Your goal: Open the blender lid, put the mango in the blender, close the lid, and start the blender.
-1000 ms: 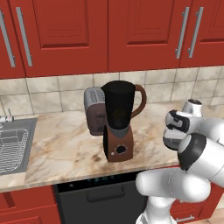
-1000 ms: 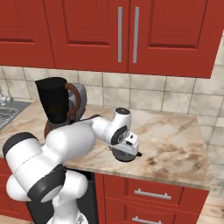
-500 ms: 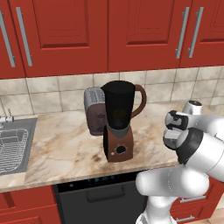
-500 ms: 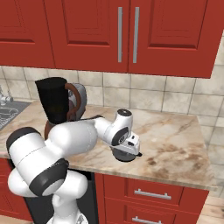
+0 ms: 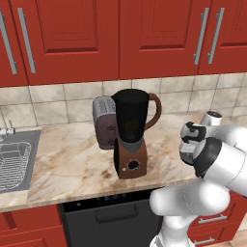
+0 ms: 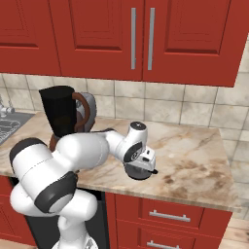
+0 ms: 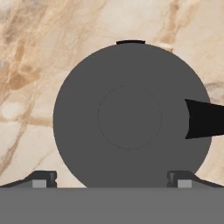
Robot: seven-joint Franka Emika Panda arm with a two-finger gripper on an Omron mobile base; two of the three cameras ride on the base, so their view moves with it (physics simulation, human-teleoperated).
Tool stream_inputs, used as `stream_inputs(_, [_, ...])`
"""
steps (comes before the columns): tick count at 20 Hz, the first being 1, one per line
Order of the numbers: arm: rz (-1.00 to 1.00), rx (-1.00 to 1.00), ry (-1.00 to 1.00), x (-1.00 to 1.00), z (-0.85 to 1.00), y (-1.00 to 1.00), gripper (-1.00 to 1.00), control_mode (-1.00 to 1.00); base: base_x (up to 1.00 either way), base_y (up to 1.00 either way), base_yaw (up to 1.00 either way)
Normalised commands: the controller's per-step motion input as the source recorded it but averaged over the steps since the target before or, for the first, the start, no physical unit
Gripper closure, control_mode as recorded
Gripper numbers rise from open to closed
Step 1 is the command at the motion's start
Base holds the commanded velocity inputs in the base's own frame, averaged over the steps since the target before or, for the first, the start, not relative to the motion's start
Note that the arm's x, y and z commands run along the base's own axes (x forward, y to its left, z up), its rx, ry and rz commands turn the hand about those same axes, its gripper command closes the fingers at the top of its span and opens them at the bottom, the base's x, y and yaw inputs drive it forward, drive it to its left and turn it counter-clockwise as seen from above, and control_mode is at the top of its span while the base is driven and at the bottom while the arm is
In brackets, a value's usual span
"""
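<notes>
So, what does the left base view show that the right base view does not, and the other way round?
Left base view: the round knob on the brown base of the blender, facing the camera. Right base view: the gripper low over the blender lid, which lies on the counter to the right of the blender. Both: the blender, the toaster, the marble counter and the red cabinets.

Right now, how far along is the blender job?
Done: the blender lid is off, lying flat on the counter right of the blender, whose jar stands open. In hand: nothing; the gripper hovers open right above the lid. Left: lid back on, start the blender.
</notes>
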Motion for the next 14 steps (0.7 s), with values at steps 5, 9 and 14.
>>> stream_inputs(5, [0.01,0.00,-0.01,0.01,-0.25,0.00,-1.00,-1.00,0.00,0.00,0.00])
stream_inputs(9, [0.00,0.00,0.00,0.15,-0.23,0.00,-1.00,-1.00,0.00,0.00,0.00])
stream_inputs(14, [0.00,0.00,-0.01,0.30,0.00,-0.02,-1.00,-1.00,0.00,0.00,0.00])
